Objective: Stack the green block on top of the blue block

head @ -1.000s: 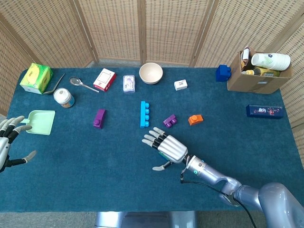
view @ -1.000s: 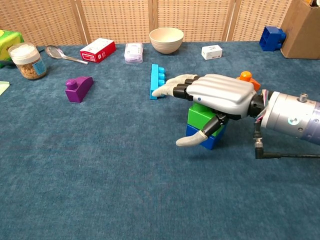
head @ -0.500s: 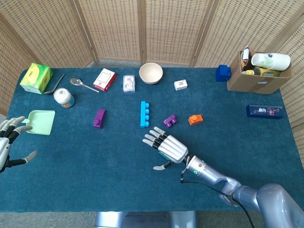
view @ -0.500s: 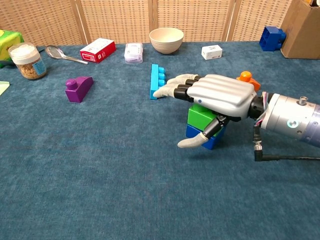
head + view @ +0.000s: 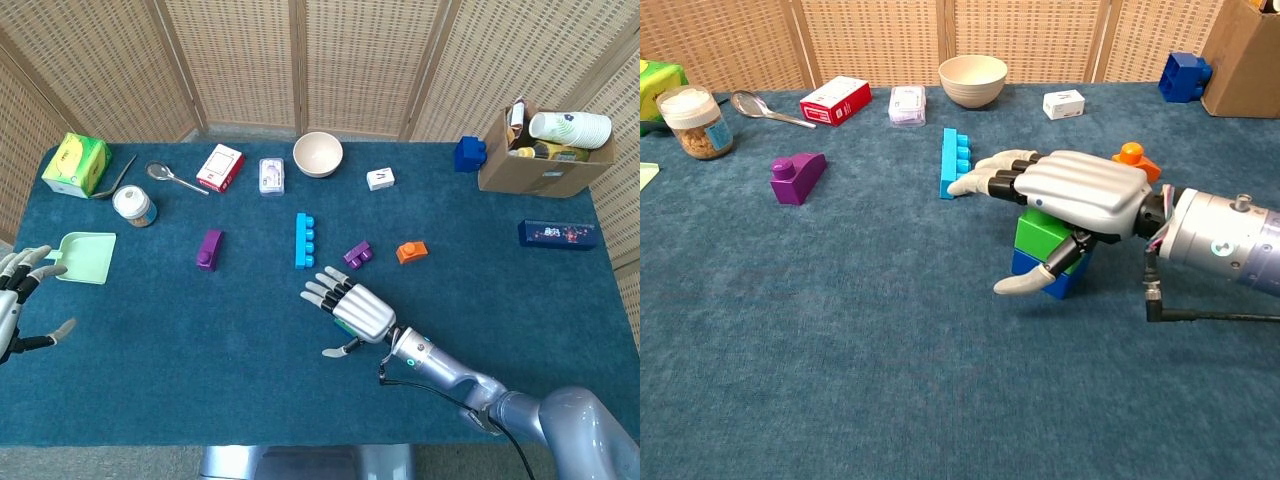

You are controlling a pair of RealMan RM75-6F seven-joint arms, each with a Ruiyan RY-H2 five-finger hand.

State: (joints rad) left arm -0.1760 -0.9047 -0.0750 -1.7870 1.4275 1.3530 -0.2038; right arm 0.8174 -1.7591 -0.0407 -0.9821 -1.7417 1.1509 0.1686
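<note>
Right hand (image 5: 1070, 195) hovers palm-down over the stack, fingers (image 5: 985, 180) spread flat and pointing to frame left, thumb hanging low by the blocks; it grips nothing. In chest view, just under the palm at centre frame, the green block (image 5: 1042, 232) sits square on the blue block (image 5: 1050, 274), so the stack looks done and the open fingers likely mean release. Head view hides both blocks under the hand. Left hand (image 5: 18, 295) is at far left edge, fingers apart, empty. A long blue brick (image 5: 954, 162) lies just beyond the fingertips and an orange piece (image 5: 1132, 156) behind the wrist. Bare tabletop (image 5: 840, 380) at lower frame gives room to withdraw; lifting first looks safest.
</note>
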